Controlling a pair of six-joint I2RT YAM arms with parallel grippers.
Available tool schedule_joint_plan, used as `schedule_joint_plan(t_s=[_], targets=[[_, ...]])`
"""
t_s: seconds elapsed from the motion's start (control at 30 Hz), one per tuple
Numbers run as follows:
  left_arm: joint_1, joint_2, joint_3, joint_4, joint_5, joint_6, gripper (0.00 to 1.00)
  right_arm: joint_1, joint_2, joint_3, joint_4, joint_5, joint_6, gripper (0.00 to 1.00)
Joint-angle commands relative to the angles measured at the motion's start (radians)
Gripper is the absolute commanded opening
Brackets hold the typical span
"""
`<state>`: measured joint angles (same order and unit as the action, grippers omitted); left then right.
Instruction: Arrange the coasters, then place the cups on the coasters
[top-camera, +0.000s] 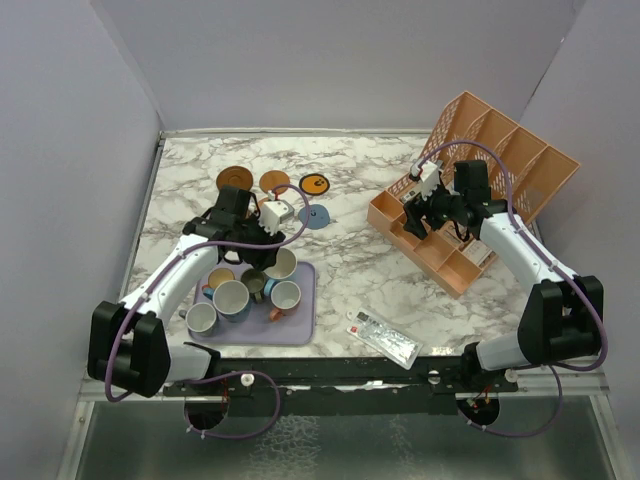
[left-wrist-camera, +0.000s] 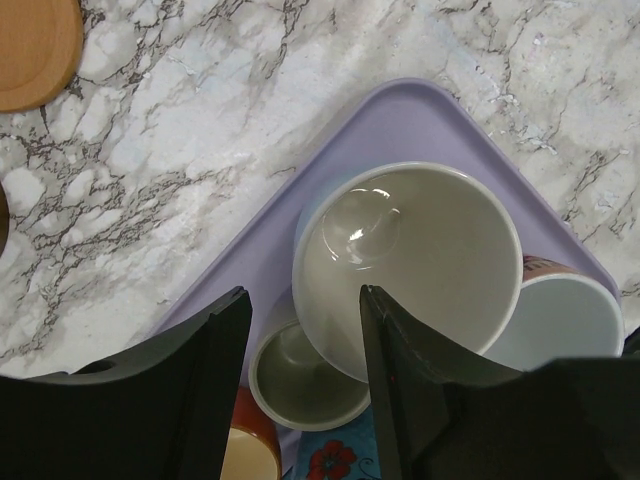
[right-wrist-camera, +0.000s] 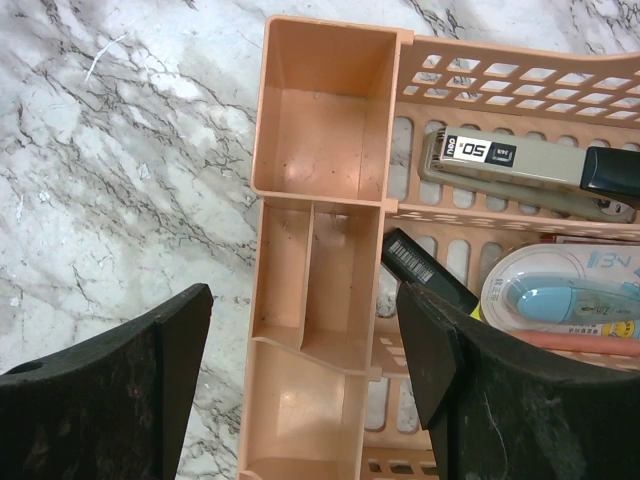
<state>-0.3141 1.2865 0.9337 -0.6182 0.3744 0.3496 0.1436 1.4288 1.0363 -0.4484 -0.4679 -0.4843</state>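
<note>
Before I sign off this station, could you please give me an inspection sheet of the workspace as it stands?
Surface: marble table, no damage seen.
Job's things: five coasters in view near the back, all bare; cups crowded on the lavender tray.
Clutter: orange organiser holding a stapler and correction tape; flat packet near the front edge.
Claws: left claw open over the cups; right claw open over the organiser.
Cables: purple cable loops along each arm.
Surroundings: plain walls on three sides.
</note>
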Motion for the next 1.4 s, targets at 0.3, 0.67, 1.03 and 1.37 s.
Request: schedule_joint_plan(t_s=[0.3, 0.67, 1.03, 1.37], targets=[[0.001, 0.065, 0.049, -0.029, 0.03, -0.074, 0.37, -0.004, 0.049, 0.006, 0.007, 0.024, -0.014, 0.76], [0.001, 0.081, 0.076, -0.03, 0.032, -0.089, 0.26, -0.004, 0.053, 0.008, 0.003, 0.029, -0.017, 0.76], [-0.014, 0.126, 0.1, -0.029, 0.027, -0.075, 0.17, -0.004, 0.035, 0.004, 0.005, 0.037, -0.026, 0.76], [-0.034, 0.117, 0.144, -0.039, 0.018, -0.03, 0.01, -0.004, 0.034, 0.004, 0.004, 0.037, -0.028, 0.76]])
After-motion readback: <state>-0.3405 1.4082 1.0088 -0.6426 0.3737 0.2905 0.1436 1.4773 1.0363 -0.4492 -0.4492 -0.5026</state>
